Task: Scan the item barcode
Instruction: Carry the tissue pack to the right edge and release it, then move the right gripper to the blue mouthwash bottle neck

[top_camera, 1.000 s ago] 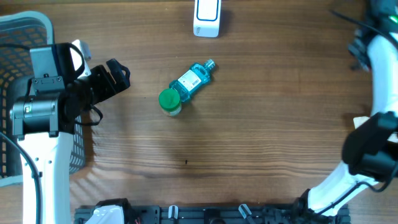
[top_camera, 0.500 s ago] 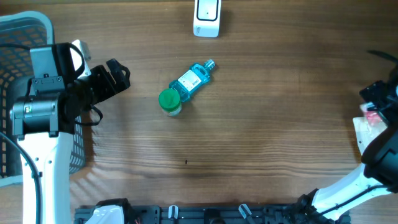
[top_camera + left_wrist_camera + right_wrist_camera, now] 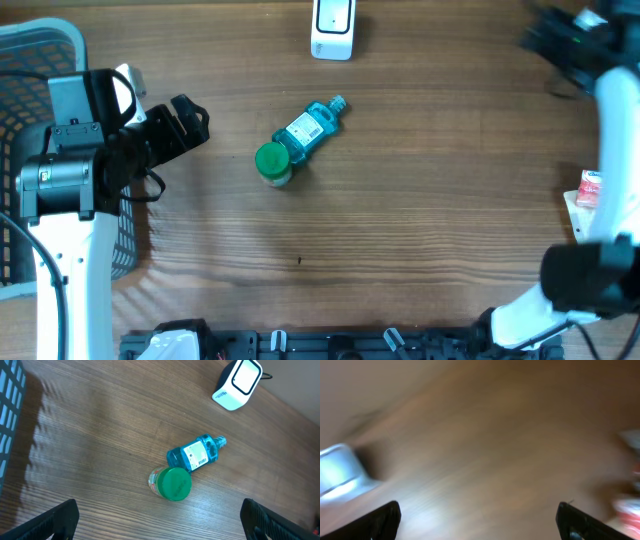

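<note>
A blue bottle (image 3: 306, 128) lies on its side mid-table, its white barcode label facing up. A green-lidded jar (image 3: 272, 163) touches its base. The white scanner (image 3: 332, 28) stands at the back edge. My left gripper (image 3: 188, 124) hovers open to the left of them, with nothing between its fingers. In the left wrist view the bottle (image 3: 195, 454), the jar (image 3: 174, 483) and the scanner (image 3: 236, 384) lie ahead of the open gripper (image 3: 160, 522). My right gripper (image 3: 540, 38) is a blur at the back right. It is open and empty (image 3: 479, 522), with the scanner (image 3: 340, 477) smeared at the left.
A grey mesh basket (image 3: 25, 60) stands at the left edge, beside the left arm. A red-and-white packet (image 3: 590, 188) lies at the right edge, also a blur in the right wrist view (image 3: 627, 505).
The right arm has swung fast from the right edge up to the back right corner. Its jaws have opened. The left arm, bottle and jar have not moved.
</note>
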Tool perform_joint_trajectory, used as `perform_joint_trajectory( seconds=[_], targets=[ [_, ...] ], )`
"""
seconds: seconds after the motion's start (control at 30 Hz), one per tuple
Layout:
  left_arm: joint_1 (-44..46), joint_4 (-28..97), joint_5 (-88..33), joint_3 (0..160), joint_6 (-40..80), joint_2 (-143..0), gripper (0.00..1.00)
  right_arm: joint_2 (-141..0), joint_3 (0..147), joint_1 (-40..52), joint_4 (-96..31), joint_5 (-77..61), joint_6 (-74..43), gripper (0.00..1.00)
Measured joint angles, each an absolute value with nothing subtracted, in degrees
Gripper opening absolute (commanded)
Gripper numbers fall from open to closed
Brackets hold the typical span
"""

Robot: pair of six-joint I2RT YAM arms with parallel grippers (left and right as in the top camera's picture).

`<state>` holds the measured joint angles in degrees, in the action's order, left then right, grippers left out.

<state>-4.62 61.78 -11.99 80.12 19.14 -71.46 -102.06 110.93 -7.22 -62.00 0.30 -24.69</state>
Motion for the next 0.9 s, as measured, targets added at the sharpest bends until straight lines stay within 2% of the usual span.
perform_joint_trajectory(
  seconds=[0.07, 0.23, 0.5, 0.7, 0.83, 0.9],
  targets=[
    [-4.6, 61.8, -12.0, 80.1, 19.1, -71.5, 1.00, -100.4, 111.8, 0.1, -58.0, -4.4, -26.1, 1.00],
    [-4.6, 61.8, -12.0, 80.1, 19.1, -71.5, 1.00, -101.9, 112.2, 10.9, -57.3, -9.5, -36.1, 1.00],
    [-4.6, 61.8, -12.0, 80.1, 19.1, -71.5, 1.00, -120.3, 112.1, 25.9, -52.1, -8.5, -47.4, 1.00],
    [-4.6, 61.8, -12.0, 80.1, 19.1, -71.5, 1.00, -126.7, 111.8, 27.6, -49.5, -8.5, -52.3, 0.97],
    [-4.6, 61.8, -12.0, 80.1, 19.1, -71.5, 1.00, -128.0, 111.8, 26.8, -47.7, -7.3, -54.0, 0.90],
    [-4.6, 61.8, -12.0, 80.1, 19.1, -71.5, 1.00, -128.7, 111.8, 26.7, -46.3, -6.8, -54.5, 0.90]
  ],
)
